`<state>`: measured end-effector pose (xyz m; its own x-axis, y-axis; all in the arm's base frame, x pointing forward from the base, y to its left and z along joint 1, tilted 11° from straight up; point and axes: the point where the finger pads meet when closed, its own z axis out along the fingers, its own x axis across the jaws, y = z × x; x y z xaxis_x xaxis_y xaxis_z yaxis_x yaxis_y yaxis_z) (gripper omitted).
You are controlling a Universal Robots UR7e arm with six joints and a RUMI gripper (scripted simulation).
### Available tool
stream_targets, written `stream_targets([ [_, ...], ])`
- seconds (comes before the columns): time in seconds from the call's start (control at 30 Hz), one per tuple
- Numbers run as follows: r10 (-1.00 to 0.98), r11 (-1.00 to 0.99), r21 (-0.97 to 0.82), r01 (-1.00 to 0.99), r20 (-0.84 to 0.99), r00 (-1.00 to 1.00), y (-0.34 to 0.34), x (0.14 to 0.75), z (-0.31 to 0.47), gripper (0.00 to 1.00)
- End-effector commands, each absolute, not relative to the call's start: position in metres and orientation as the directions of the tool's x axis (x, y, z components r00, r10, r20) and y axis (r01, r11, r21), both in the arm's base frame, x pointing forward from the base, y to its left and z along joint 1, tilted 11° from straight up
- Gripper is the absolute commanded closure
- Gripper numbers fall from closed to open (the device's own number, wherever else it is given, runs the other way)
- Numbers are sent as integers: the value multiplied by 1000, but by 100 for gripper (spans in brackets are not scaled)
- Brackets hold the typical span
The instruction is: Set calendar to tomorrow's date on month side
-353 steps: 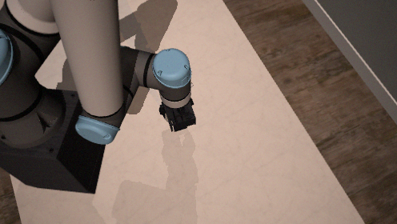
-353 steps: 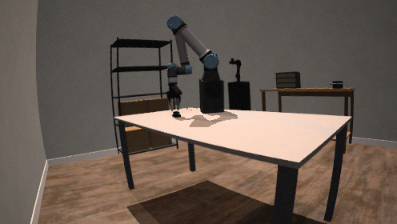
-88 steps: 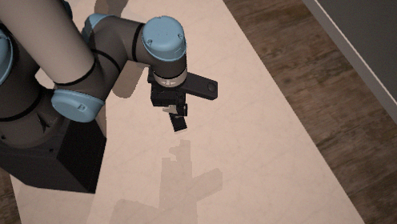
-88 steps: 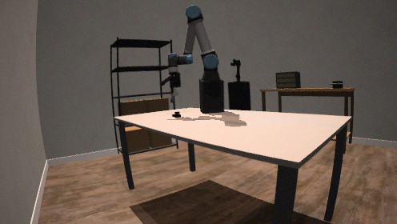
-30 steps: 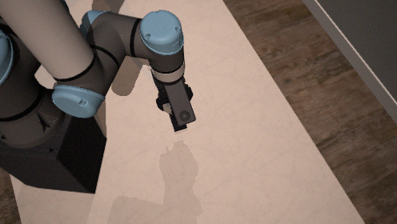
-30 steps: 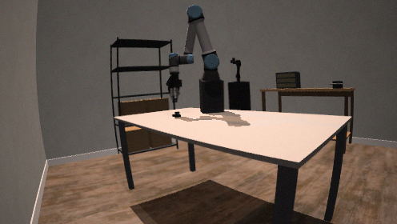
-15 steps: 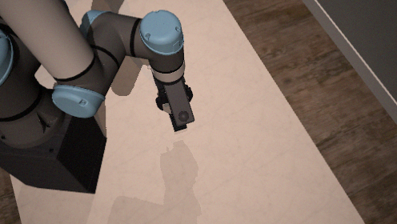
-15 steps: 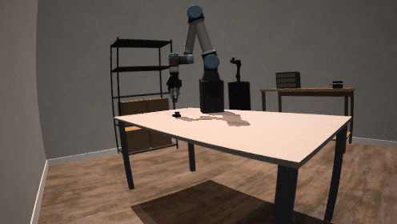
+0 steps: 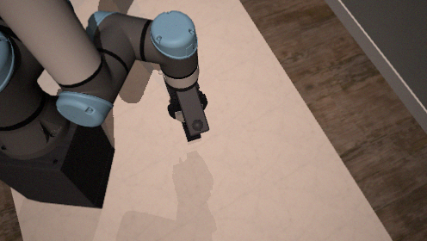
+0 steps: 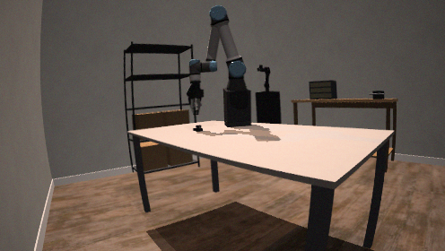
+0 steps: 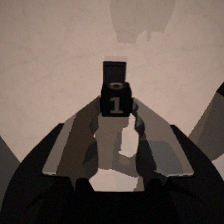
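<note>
Smooth matt pale table top (image 9: pixel 275 142); grainy brown wood floor (image 9: pixel 366 108).

- Top view: looks steeply down, close over the arm (image 9: pixel 73 52) and table (image 9: pixel 275 172).
- Exterior view: distant, low, room-level, facing the table (image 10: pixel 287 148) and arm (image 10: pixel 222 40).
- Wrist view: looks along the gripper (image 11: pixel 116 107) toward the tabletop, shared by all three.
</note>
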<state>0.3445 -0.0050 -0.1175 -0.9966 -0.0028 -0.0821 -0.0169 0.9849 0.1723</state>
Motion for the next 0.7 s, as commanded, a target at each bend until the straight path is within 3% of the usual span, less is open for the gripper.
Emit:
stream_targets([
  [0.0, 9, 985, 174, -5, -77, -997, -3, 344, -122, 90],
  [0.67, 9, 985, 172, -5, -80, -997, 5, 351, -166, 90],
])
